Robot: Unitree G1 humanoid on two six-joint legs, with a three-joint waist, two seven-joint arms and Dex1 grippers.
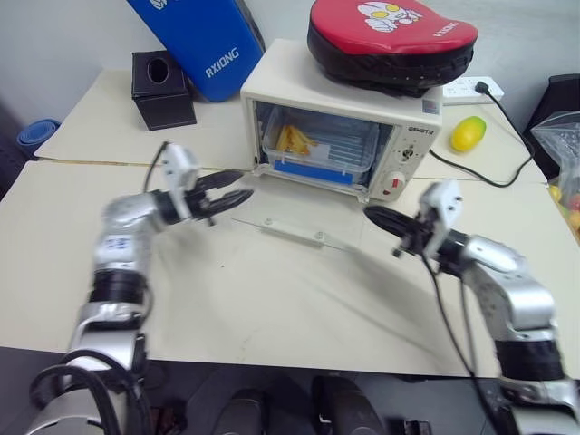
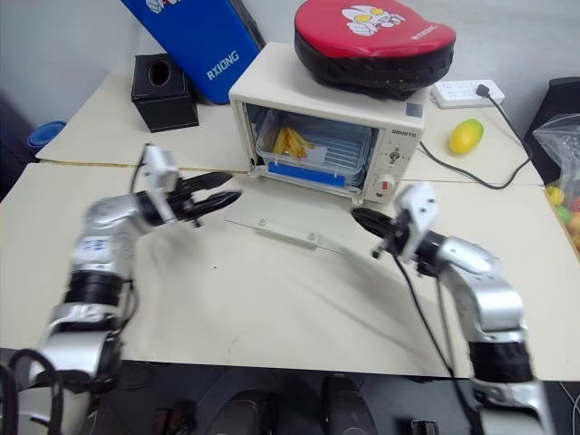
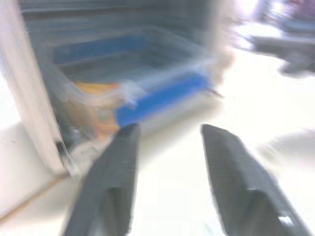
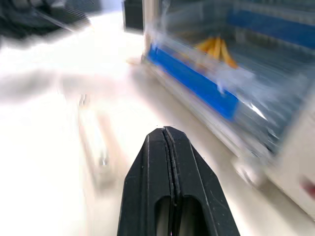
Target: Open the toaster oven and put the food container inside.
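Observation:
The cream-white toaster oven [image 1: 412, 149] stands at the back of the table with its glass door [image 1: 290, 225] dropped flat onto the tabletop. Inside, on the rack, sits the clear food container [image 1: 322, 145] with a blue clip and yellow strips of food. My left gripper [image 1: 243, 185] hovers open and empty just off the oven's front left corner, pointing at the container [image 3: 147, 93]. My right gripper [image 1: 370, 214] is shut and empty, off the door's right end, below the knob panel. Its wrist view has the container [image 4: 206, 83] ahead of the closed tips [image 4: 165, 130].
A red and black pad [image 1: 390, 36] lies on the oven's top. Behind on the left are a black tissue box [image 1: 161, 89] and a blue pad [image 1: 199, 36]. A yellow-green fruit [image 1: 468, 133], a power strip [image 1: 467, 89] with its black cable and a bag [image 1: 562, 163] sit at the right.

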